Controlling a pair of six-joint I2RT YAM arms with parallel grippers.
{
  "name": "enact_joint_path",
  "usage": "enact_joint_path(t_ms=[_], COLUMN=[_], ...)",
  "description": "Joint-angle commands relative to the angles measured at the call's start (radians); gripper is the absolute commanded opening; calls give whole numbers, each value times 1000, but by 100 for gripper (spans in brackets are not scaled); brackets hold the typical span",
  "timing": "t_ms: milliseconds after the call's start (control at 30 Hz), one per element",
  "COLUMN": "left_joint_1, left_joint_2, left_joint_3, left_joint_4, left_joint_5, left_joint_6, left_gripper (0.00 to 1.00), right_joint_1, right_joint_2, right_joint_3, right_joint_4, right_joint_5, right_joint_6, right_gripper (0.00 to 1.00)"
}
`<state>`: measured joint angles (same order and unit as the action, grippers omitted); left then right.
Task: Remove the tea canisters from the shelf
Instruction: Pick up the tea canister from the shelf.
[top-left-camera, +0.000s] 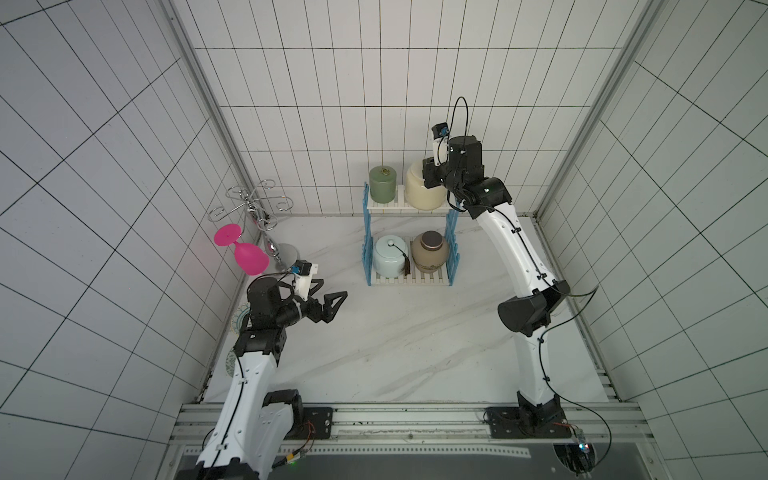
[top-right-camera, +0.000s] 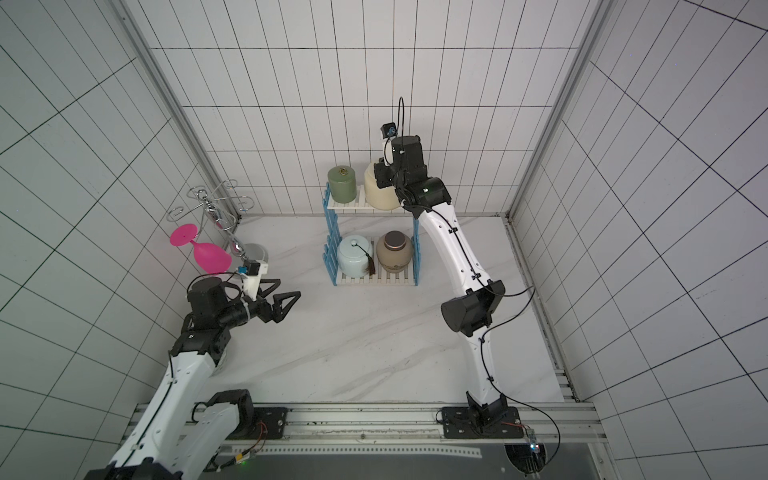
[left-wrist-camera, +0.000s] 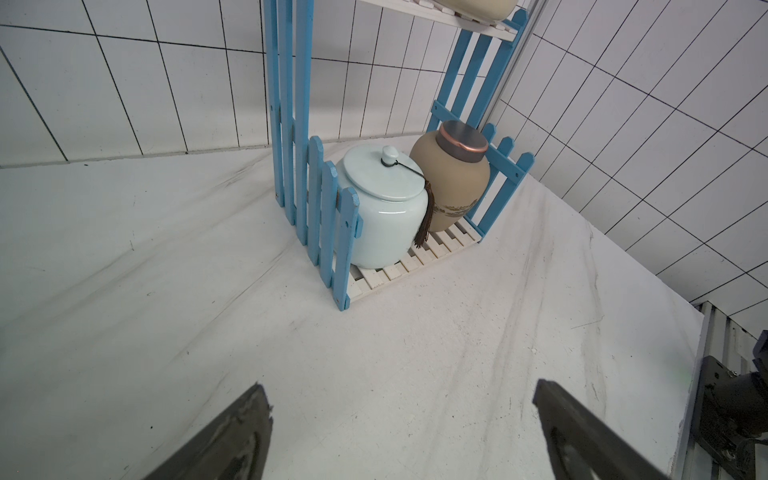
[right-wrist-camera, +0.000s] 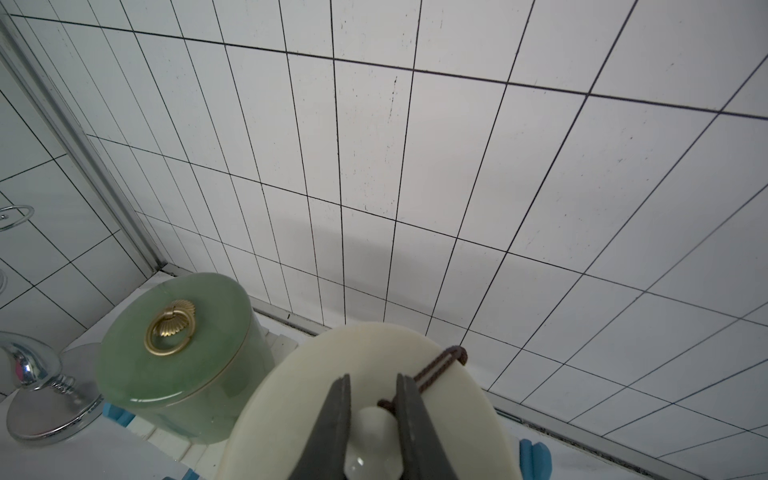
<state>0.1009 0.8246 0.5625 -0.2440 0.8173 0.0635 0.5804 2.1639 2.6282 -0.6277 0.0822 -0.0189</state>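
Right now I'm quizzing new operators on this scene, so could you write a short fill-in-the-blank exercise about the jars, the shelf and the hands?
1. The right hand grips the cream jar by its lid's ____.
2. The left hand is ____ and holds nothing.
3. The sage-green canister stands on the shelf's ____ tier.
4. The pale-blue jar sits beside the tan-brown jar on the ____ tier.
Missing words: knob; open; top; bottom.

Tabletop before the shelf lies open; both tiers face it unblocked. Blue picket sides bar sideways entry (upper board roofs the lower tier). Right gripper, clamped on the knob of the cream jar, fills the room above. Chrome stand crowds the left wall.
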Motion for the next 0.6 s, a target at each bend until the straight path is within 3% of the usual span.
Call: enact_joint_path(t_ms=[0, 567], left_joint_1=[0, -4], left_joint_2=[-15, -25], left_joint_3=[-9, -9], left_joint_4=[22, 19], left_joint_5=[12, 16], left_joint_6=[2, 0], left_gripper=[99, 99], right_joint_1=[15, 41], right_joint_2=[-107, -256], right_joint_3=[60, -38], right_joint_4=[72, 35], right_joint_5=[-4, 29], right_joint_6=[11, 31], right_gripper=[0, 0])
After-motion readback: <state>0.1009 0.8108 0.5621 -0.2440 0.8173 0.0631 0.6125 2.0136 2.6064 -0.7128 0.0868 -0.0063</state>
